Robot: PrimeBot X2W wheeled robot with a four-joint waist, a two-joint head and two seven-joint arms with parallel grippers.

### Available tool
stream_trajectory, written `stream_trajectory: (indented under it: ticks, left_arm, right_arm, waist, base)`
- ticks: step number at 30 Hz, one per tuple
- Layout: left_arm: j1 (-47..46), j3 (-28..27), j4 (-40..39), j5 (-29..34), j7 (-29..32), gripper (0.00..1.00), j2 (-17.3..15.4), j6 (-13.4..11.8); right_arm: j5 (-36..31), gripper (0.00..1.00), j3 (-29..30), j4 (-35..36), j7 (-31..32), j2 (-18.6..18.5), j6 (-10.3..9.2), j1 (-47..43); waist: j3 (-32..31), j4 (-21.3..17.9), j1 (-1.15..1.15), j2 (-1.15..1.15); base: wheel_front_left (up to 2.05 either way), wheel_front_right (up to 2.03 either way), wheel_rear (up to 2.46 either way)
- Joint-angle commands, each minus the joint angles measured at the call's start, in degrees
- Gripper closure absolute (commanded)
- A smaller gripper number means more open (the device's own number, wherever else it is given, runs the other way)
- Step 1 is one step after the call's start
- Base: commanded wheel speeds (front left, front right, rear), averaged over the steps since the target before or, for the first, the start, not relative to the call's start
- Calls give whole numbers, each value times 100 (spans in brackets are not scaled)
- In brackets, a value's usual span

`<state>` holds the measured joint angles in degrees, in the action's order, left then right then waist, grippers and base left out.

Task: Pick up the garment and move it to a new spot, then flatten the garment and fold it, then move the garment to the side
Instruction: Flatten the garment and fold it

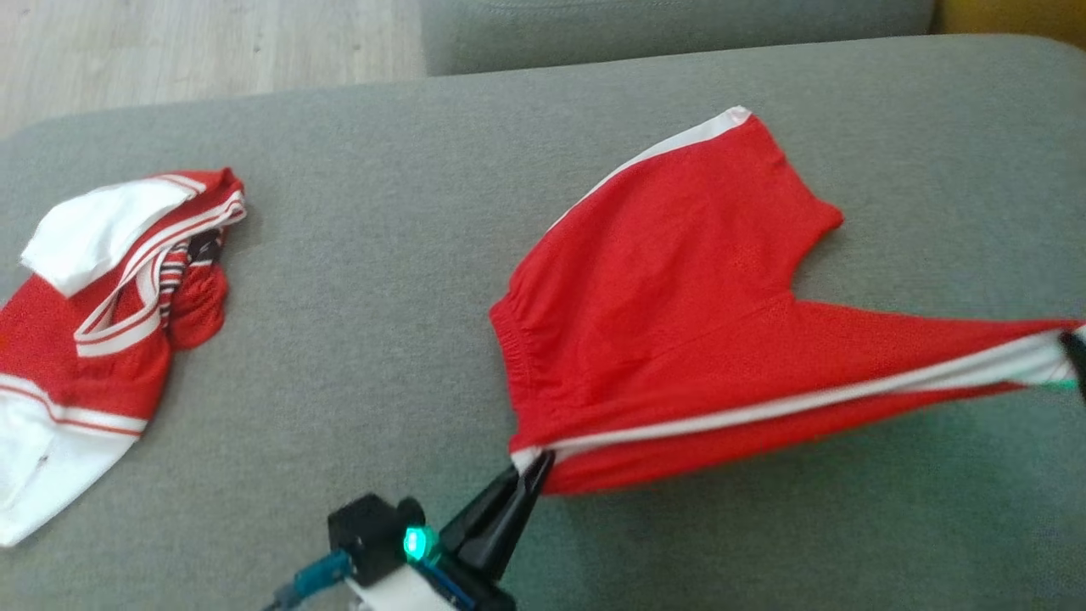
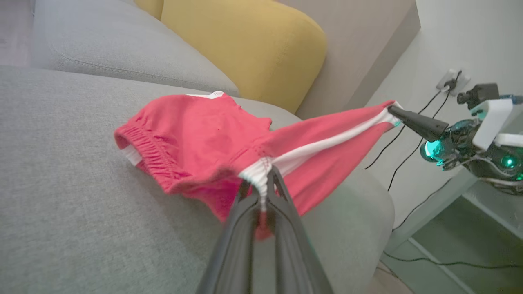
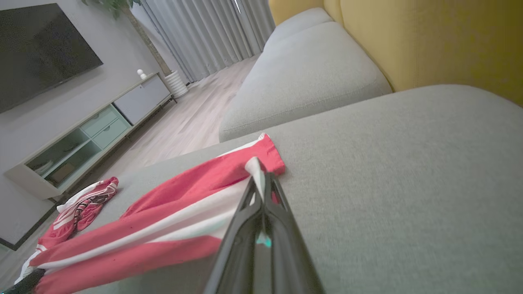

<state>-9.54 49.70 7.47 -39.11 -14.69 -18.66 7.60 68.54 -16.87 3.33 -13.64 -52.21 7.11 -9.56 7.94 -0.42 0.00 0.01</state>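
The garment (image 1: 679, 288) is a pair of red shorts with a white side stripe, lying partly on the grey sofa seat (image 1: 382, 356). My left gripper (image 1: 533, 465) is shut on the waistband end of the white stripe, seen close up in the left wrist view (image 2: 263, 183). At the right edge, my right gripper (image 1: 1073, 356) is shut on the leg-hem end of the same stripe (image 3: 261, 175). The near side of the shorts (image 2: 196, 130) hangs stretched between the two grippers, lifted off the seat, while the far leg rests on the cushion.
A second red and white garment (image 1: 110, 280) lies crumpled at the left of the seat. Another grey cushion (image 1: 679, 25) and a yellow backrest (image 2: 245, 49) lie beyond. Off the sofa's end are cables (image 2: 408, 143), a wall socket and a low TV cabinet (image 3: 81, 130).
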Motion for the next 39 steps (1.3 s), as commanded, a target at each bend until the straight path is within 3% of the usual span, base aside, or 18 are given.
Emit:
stream_trajectory:
  ticks: [1, 11, 17, 24, 25, 27, 28, 32, 33, 34, 35, 36, 37, 39]
  left_arm:
    - [-361, -280, -168, -223, -26, 100, -7, -11]
    - [-1691, -126, 69, -1119, 142, 100, 346, -11]
    - [-2297, -54, 544, -1538, 174, 100, 515, -11]
    - [-2845, 185, 946, -1826, 94, 100, 689, -11]
    - [-2915, 220, 995, -1869, 80, 88, 714, -11]
    - [-3059, 301, 1093, -1926, 55, 87, 755, -11]
    - [-3130, 334, 1175, -1941, 46, 81, 774, -11]
    - [-3365, 461, 1400, -2005, 8, 73, 832, -11]
    - [-3403, 485, 1442, -2022, 0, 65, 838, -11]
    - [-3431, 502, 1482, -2044, -7, 62, 844, -11]
    - [-3456, 515, 1523, -2059, -13, 55, 847, -11]
    - [-3474, 518, 1560, -2074, -18, 28, 855, -11]
    - [-3482, 512, 1599, -2089, -21, 0, 865, -11]
    - [-3480, 433, 1666, -2044, -26, 0, 893, -11]
  right_arm:
    - [-57, 100, 245, 87, 33, -331, 37, 202]
    - [-580, 100, 340, -317, 1177, -16, 37, 1942]
    - [-995, 100, -119, -948, 1873, 378, 37, 3383]
    - [-1302, 100, -730, -1785, 2316, 583, 37, 4575]
    - [-1320, 100, -811, -1906, 2355, 601, 37, 4702]
    - [-1336, 100, -956, -2122, 2379, 645, 37, 4935]
    - [-1325, 100, -1024, -2223, 2385, 671, 37, 5038]
    - [-1304, 100, -1293, -2576, 2290, 760, 37, 5396]
    - [-1301, 100, -1358, -2658, 2241, 787, 37, 5468]
    - [-1276, 85, -1421, -2728, 2198, 824, 37, 5522]
    - [-1244, 31, -1475, -2800, 2143, 856, 37, 5569]
    - [-1220, 0, -1521, -2874, 2065, 878, 37, 5612]
    - [-1182, 0, -1568, -2926, 1975, 902, 37, 5637]
    - [-1099, 0, -1661, -3000, 1786, 907, 37, 5626]
  waist:
    - [128, 117, 0, -1]
    - [870, 548, 0, -1]
    - [1250, 788, 0, -1]
    - [1570, 1034, 0, -1]
    - [1611, 1059, 0, -1]
    - [1700, 1106, 0, -1]
    - [1741, 1129, 0, -1]
    - [1881, 1184, 0, -1]
    - [1903, 1189, 0, -1]
    - [1917, 1191, 0, -1]
    - [1930, 1191, 0, -1]
    - [1938, 1191, 0, -1]
    - [1940, 1188, 0, -1]
    - [1916, 1177, 0, -1]
  base:
    - [0, 0, 0]
    - [0, 0, 0]
    - [0, 0, 0]
    - [0, 0, 0]
    - [0, 0, 0]
    - [0, 0, 0]
    - [0, 0, 0]
    - [0, 0, 0]
    - [0, 0, 0]
    - [0, 0, 0]
    - [0, 0, 0]
    - [0, 0, 0]
    - [0, 0, 0]
    - [0, 0, 0]
